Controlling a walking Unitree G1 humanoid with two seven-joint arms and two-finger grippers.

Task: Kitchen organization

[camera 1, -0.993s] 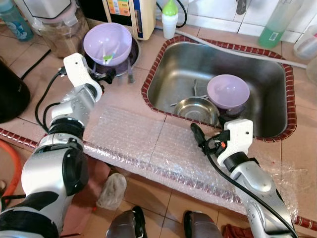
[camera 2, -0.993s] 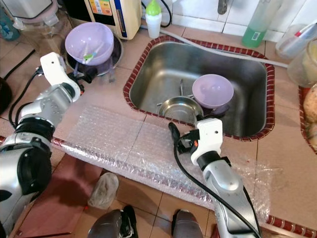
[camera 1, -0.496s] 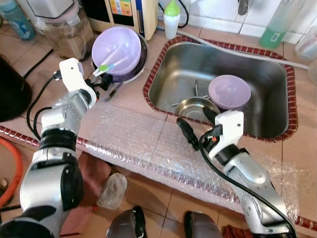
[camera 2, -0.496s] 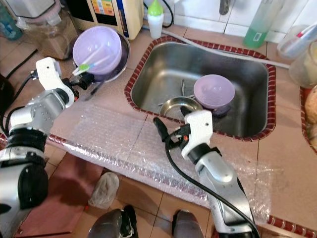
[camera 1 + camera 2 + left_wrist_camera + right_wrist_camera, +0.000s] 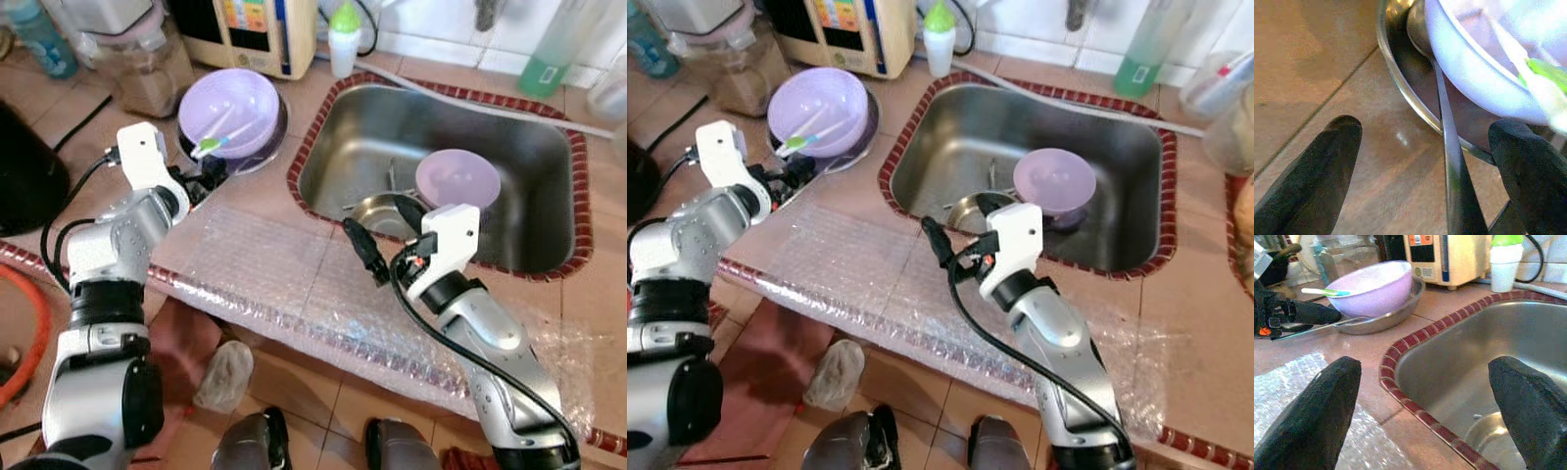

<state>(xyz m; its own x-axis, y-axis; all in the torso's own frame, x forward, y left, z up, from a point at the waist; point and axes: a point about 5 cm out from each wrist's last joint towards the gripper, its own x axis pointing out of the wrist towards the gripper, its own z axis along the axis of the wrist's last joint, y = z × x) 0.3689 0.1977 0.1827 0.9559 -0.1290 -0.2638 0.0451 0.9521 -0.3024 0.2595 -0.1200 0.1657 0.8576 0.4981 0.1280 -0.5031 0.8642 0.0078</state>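
A purple bowl (image 5: 230, 98) with a green-and-white utensil (image 5: 214, 145) in it sits in a steel plate (image 5: 271, 129) on the tiled counter, left of the sink (image 5: 574, 201). A metal spoon handle (image 5: 1449, 161) sticks out from under the bowl. My left gripper (image 5: 206, 176) is open at the plate's near edge, with the handle between its fingers (image 5: 1327, 161), untouched. My right gripper (image 5: 362, 250) hangs open over the bubble wrap (image 5: 265, 264), by the sink's front-left corner. Inside the sink lie a second purple bowl (image 5: 457, 179) and a steel bowl (image 5: 377, 211).
Along the back stand a cream appliance (image 5: 257, 34), a white bottle with a green cap (image 5: 342, 34), a green bottle (image 5: 544, 49) and a jar (image 5: 137, 69). A black pot (image 5: 24, 176) is at far left. A rag (image 5: 223, 372) lies on the floor below.
My right gripper has moved a little left and up, by the sink's front edge. My left gripper has drawn back a little from the purple bowl toward the plate's near edge.
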